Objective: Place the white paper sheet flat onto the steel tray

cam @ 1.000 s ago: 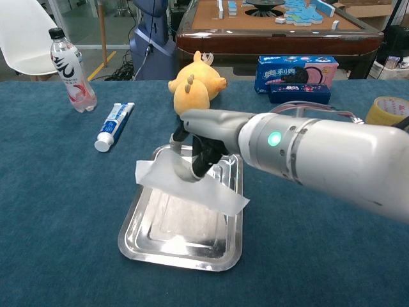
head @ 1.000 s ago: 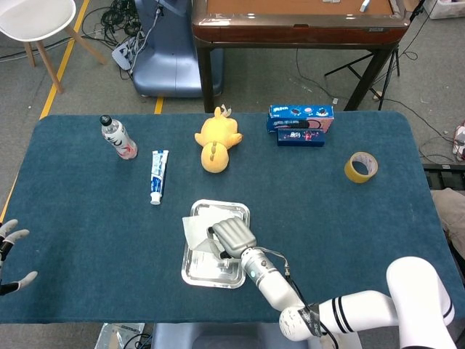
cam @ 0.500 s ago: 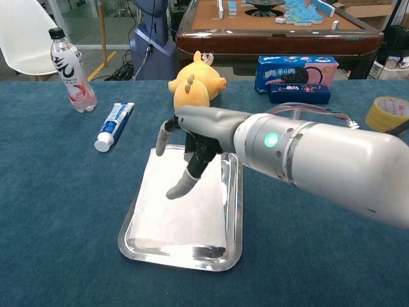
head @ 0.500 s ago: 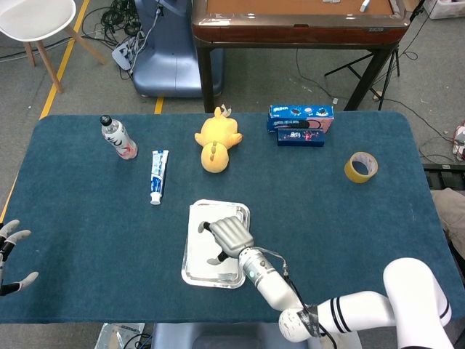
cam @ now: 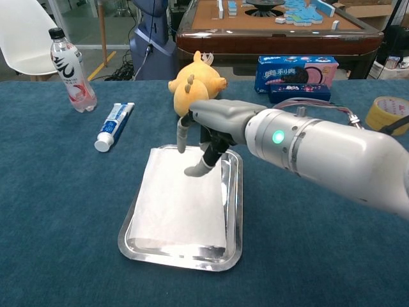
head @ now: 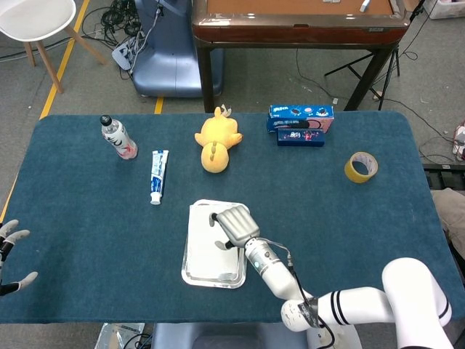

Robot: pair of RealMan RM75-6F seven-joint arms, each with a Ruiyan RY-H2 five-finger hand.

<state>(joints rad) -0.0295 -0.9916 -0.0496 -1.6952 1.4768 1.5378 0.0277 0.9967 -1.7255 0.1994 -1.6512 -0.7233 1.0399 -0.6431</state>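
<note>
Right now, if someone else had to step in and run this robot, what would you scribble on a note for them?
Right hand: open, holding nothing, above the far end of the tray.
Left hand: open, idle at the table's near-left edge.
White paper sheet: lying flat inside the rectangular steel tray, on the blue cloth table.
Done: the sheet looks placed.
Left: probably only drawing the right arm clear without catching the paper.

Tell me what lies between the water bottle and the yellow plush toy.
A toothpaste tube lies between the water bottle and the yellow plush toy, flat on the blue cloth; both views show it.
</note>
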